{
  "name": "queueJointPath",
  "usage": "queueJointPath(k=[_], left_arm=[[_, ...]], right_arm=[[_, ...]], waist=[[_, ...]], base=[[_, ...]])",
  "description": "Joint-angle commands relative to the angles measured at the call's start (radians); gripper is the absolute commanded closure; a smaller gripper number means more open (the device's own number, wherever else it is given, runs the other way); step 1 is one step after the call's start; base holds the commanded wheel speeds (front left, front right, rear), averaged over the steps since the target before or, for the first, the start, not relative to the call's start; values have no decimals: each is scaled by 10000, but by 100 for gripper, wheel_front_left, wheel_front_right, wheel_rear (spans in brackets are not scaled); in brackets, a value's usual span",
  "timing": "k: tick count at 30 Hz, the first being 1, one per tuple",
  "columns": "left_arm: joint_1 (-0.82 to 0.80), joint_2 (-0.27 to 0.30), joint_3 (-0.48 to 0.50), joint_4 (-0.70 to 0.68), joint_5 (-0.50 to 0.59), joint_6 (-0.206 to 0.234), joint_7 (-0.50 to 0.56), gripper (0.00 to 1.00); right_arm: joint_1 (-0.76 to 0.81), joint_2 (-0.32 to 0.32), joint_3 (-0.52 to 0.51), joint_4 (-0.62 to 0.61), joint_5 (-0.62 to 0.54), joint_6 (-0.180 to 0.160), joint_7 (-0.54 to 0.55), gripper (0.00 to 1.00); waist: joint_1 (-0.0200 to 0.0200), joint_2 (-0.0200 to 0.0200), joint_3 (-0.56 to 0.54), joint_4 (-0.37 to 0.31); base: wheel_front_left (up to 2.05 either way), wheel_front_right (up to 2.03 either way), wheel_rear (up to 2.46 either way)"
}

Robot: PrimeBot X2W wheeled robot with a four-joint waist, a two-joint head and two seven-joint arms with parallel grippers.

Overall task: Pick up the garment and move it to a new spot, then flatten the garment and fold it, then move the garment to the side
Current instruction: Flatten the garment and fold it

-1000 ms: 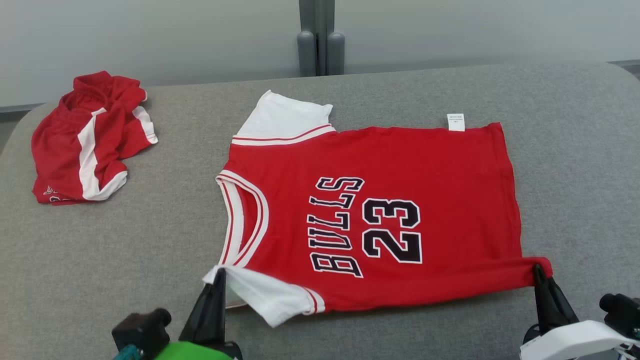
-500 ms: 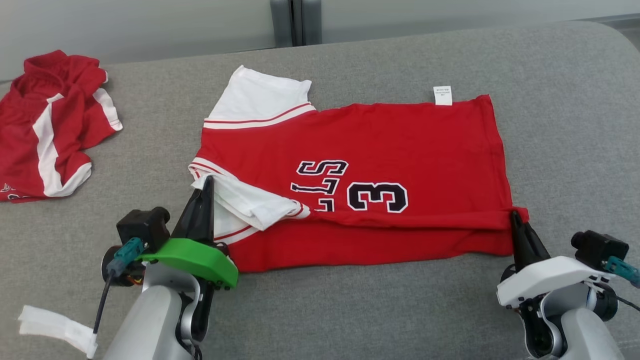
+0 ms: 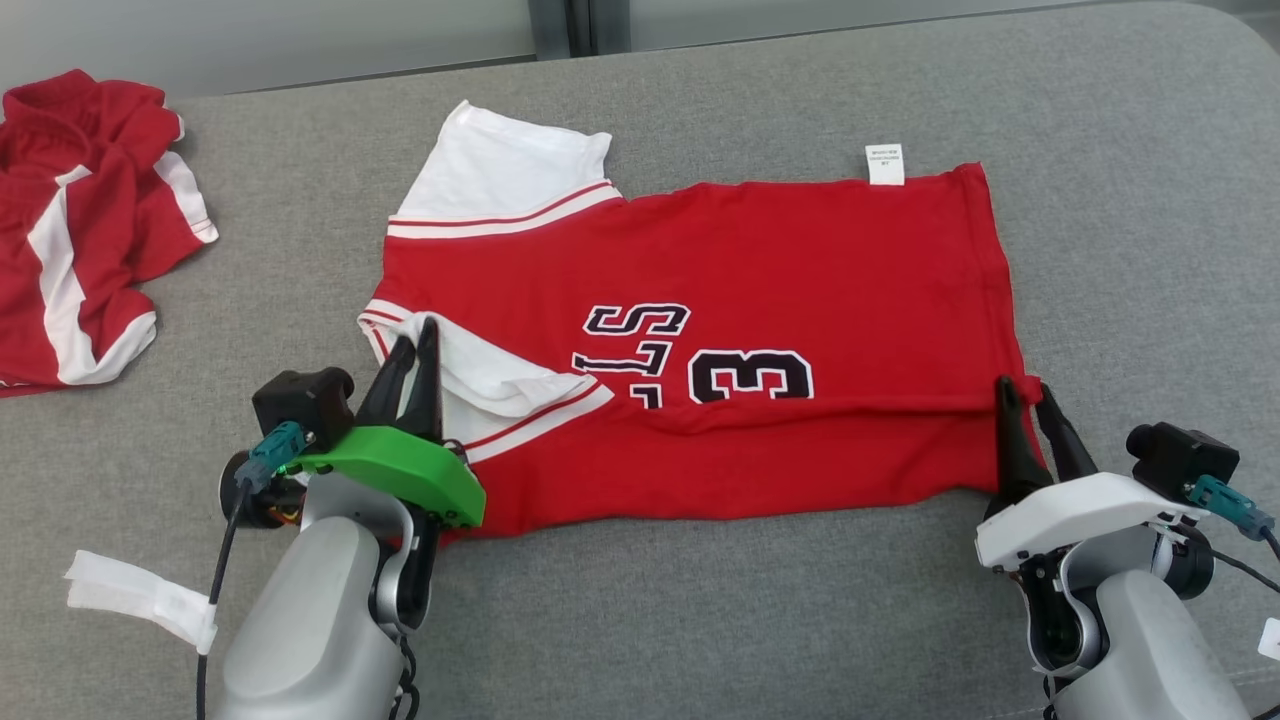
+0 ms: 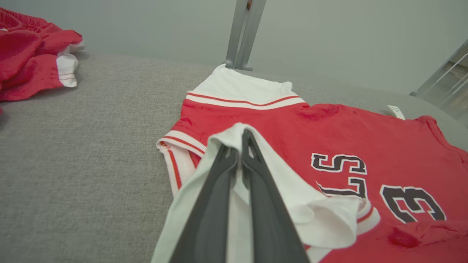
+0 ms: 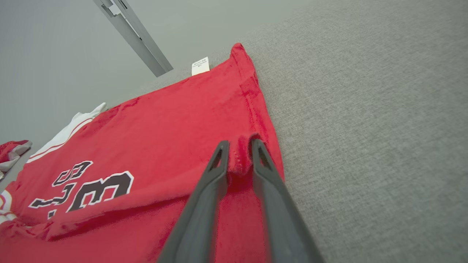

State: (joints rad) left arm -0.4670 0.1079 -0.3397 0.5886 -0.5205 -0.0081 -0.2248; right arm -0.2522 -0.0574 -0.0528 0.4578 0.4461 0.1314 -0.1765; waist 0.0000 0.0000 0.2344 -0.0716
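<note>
The garment point(image 3: 760, 270) is a red jersey with white sleeves and black lettering, lying flat on the grey padded surface point(image 3: 1150, 250). Its near long edge is folded over onto the body, covering half of the print. My left gripper point(image 3: 415, 340) is slightly open and opening at the white sleeve at the fold's left end; in the left wrist view the sleeve cloth of the garment point(image 4: 329, 120) is between the fingers of the left gripper point(image 4: 239, 137). My right gripper point(image 3: 1022, 388) stands at the fold's right corner with fingers parted. The right wrist view shows a ridge of the garment's point(image 5: 164, 120) red hem between the parted tips of the right gripper point(image 5: 239, 144).
A crumpled pair of red shorts with white stripes point(image 3: 70, 210) lies at the far left of the surface, seen also as the shorts point(image 4: 29, 54). A white strip point(image 3: 140, 600) hangs by my left forearm. A metal post point(image 4: 243, 33) stands behind the surface's far edge.
Both grippers carried the jersey's near edge away from me and laid it over the body, hiding half the print. The right fingers have parted. The head camera has tilted down.
</note>
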Motion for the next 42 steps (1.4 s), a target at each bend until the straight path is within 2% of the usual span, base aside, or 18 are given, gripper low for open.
queueJointPath(k=[1,7,13,17,23,31,35,42], left_arm=[[-211,-54,-4,-191,-32,-189,-176,0],[320,-205,4,-1017,90,-457,-394,0],[1549,7,351,-1961,-61,-172,-394,0],[2891,397,495,-2606,-393,176,468,0],[3899,476,396,-3125,-1108,483,2187,0],[3854,276,432,-2738,-1553,1181,3497,0],[3663,282,486,-2412,-1615,1452,3796,0],[3507,142,688,-2131,-2101,1267,3913,0]], right_arm=[[-99,-16,-26,31,64,-15,-142,0],[146,-57,-526,-173,-315,-15,-389,0],[759,-15,-1024,-881,-1001,-15,-374,0],[1425,34,-1387,-1609,-1586,-15,-63,0],[1865,64,-1352,-2160,-1563,-15,326,0],[1890,61,-997,-2479,-1406,-15,490,0],[1965,59,-926,-2583,-1478,-15,567,0],[2058,60,-894,-2636,-1489,-15,661,0]], waist=[[0,0,-80,69],[0,0,-426,300],[0,0,-880,498],[0,0,-1290,677],[0,0,-1485,725],[0,0,-1342,464],[0,0,-1285,278],[0,0,-1276,89]], base=[[0,0,0],[0,0,0],[0,0,0],[0,0,0],[0,0,0],[0,0,0],[0,0,0],[0,0,0]])
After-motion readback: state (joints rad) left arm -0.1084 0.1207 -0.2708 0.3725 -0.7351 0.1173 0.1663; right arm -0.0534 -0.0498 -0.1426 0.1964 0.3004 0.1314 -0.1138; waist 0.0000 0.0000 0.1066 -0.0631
